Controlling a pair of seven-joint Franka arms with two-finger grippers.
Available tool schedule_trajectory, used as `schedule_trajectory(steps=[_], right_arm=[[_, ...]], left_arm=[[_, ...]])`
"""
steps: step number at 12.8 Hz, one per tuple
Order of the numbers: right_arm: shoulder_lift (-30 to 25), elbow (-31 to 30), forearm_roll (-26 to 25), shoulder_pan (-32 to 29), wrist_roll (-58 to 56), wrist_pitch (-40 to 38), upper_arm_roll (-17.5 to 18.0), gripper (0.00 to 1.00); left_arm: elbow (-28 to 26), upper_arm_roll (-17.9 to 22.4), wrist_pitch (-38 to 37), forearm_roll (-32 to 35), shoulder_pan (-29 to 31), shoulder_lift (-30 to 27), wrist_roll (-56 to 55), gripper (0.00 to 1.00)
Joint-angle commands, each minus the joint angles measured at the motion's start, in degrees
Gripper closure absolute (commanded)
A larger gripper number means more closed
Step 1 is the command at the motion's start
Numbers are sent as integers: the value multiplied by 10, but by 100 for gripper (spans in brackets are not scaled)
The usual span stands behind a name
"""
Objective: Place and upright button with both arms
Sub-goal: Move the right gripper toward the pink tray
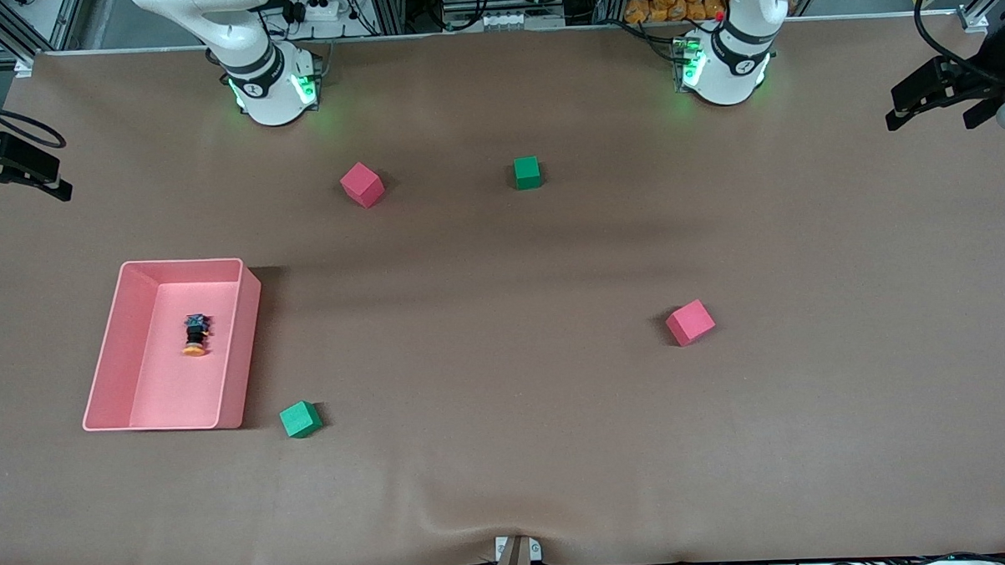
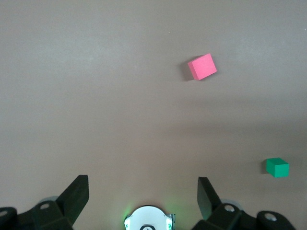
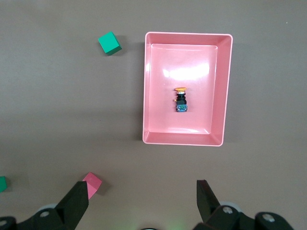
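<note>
The button [image 1: 195, 335] lies on its side in the pink bin [image 1: 239, 350] toward the right arm's end of the table, with its orange cap pointing toward the front camera. It also shows in the right wrist view [image 3: 181, 99], inside the bin [image 3: 148, 86]. My right gripper [image 3: 142, 187] is open and empty, high over the table, almost straight above the bin. My left gripper [image 2: 141, 184] is open and empty, high over the table. Both grippers show in the front view.
Two pink cubes [image 1: 361, 184] [image 1: 689, 322] and two green cubes [image 1: 527, 172] [image 1: 300, 419] lie scattered on the brown table. One green cube sits just beside the bin's near corner. My black grippers hang at both table ends.
</note>
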Motion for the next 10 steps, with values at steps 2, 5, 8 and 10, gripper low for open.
schedule_trajectory(steps=[2,5,8,10], right_arm=[[-9,-7,6,0,-5,-1,-2,0],[-6,-7,6,1,-5,-9,-4,0],[3,-4,5,3,-5,-7,-19,0],[18,-1,-4,7,-5,-3,-24,0]], left_arm=[[1,4,-17,2,-1,-8,-3,0],[34,5,-36,3,-1,15,-3,0],[35,2,-36,14,-4,24,-2,0],[87,-4,-37,20,-10,53,-1,0]])
